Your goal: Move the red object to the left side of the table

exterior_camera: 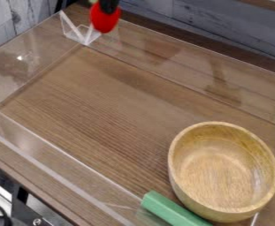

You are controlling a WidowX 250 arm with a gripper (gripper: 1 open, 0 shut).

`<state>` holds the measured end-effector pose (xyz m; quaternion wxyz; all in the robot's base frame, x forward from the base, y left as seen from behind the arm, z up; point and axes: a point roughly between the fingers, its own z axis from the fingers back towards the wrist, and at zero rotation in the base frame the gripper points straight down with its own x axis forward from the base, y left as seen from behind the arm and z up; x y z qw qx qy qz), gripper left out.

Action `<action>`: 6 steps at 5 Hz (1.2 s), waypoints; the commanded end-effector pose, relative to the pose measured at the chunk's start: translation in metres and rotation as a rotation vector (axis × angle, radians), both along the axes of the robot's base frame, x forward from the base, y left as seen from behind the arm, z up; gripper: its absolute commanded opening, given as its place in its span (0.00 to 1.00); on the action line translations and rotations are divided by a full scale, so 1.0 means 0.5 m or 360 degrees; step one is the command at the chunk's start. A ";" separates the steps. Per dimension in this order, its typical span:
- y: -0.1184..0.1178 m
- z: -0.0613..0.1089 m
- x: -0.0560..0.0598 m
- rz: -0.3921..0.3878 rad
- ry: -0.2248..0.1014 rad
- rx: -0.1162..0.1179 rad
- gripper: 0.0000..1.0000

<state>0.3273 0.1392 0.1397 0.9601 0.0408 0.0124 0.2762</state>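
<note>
The red object (103, 17), a small bright red strawberry-like toy, hangs in the air at the top of the camera view, above the far left corner of the table (116, 106). My gripper (108, 3) shows only as a dark sliver at the frame's top edge, shut on the toy's upper end. The rest of the arm is out of view.
A round light wooden bowl (182, 144) stands at the near right of the table. A flat green block (172, 210) lies just in front of it, by the near edge. Low clear acrylic walls (55, 177) line the tabletop. A grey plank wall (222, 22) stands behind.
</note>
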 end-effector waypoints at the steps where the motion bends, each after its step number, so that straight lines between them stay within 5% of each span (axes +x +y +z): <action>1: 0.063 -0.008 -0.007 0.0100 -0.0090 0.0078 0.00; 3: 0.133 -0.047 -0.059 0.0267 -0.0099 0.0125 0.00; 6: 0.146 -0.080 -0.021 0.0385 -0.0050 0.0153 0.00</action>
